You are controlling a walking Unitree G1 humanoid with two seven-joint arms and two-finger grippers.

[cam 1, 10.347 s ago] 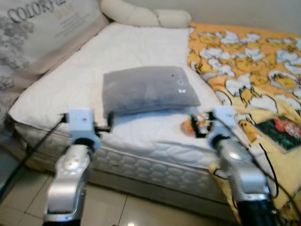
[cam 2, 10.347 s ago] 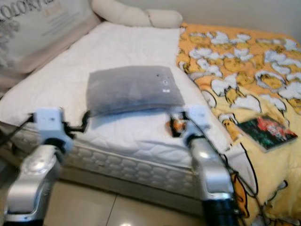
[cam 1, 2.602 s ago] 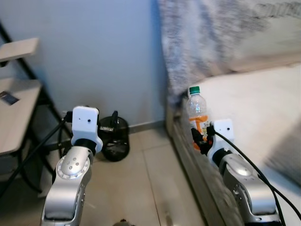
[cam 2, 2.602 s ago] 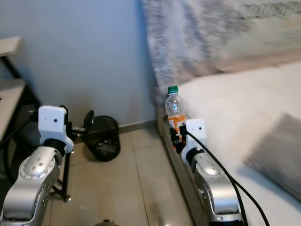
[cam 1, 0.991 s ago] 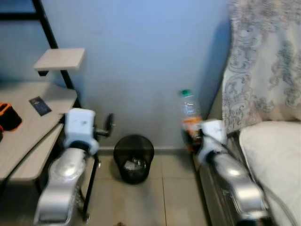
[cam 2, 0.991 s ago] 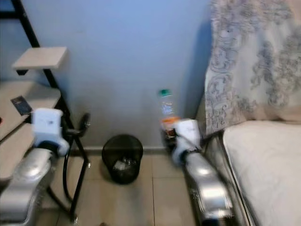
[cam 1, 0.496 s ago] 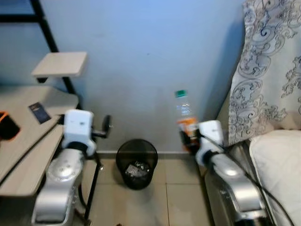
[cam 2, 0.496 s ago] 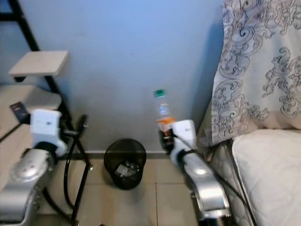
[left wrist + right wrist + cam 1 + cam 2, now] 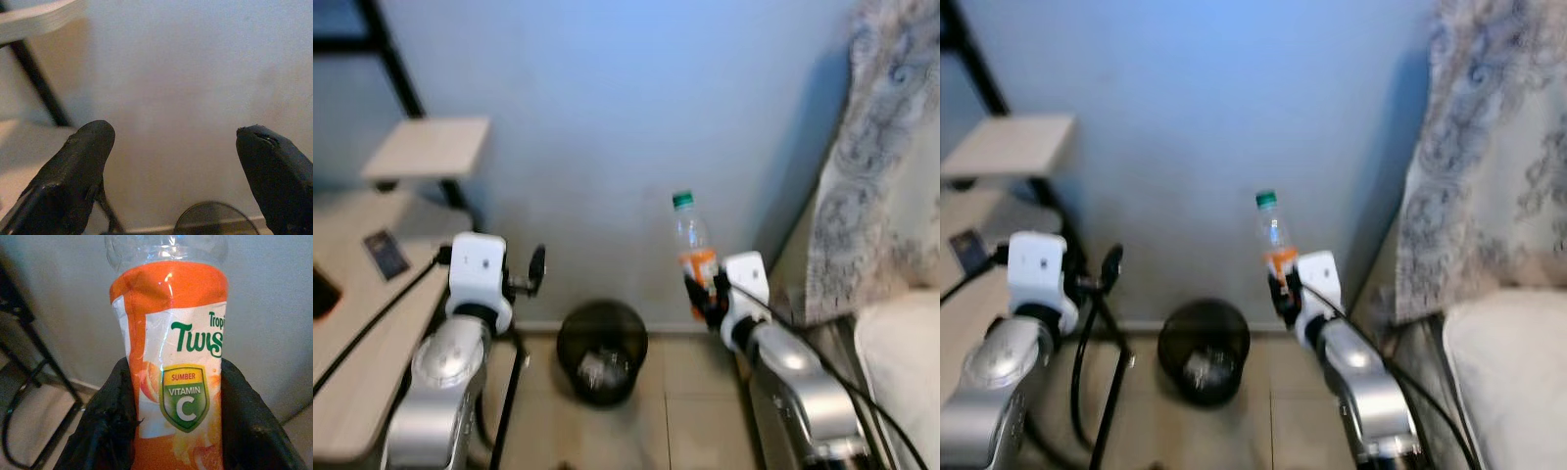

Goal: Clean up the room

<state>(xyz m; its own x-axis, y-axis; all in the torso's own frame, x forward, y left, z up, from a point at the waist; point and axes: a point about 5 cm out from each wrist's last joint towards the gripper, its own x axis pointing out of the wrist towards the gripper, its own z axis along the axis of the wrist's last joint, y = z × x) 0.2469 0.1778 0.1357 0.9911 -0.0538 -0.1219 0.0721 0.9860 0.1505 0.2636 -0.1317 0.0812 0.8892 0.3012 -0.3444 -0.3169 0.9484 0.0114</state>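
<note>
- Now the view has swung off the bed to the wall; the bin [image 9: 601,351] sits lower centre.
- Right pincer [image 9: 705,292] stays clenched on the bottle [image 9: 693,247], centre right, ready for binning.
- Left pincer [image 9: 178,161] hangs released.

My two arms are showing rounded silver shells, each wearing a white boxy wrist block. My left gripper [image 9: 536,266] and right gripper [image 9: 697,291] are ending in long, matte black fingers [image 9: 73,166]. Black cables are looping along both forearms.
</note>
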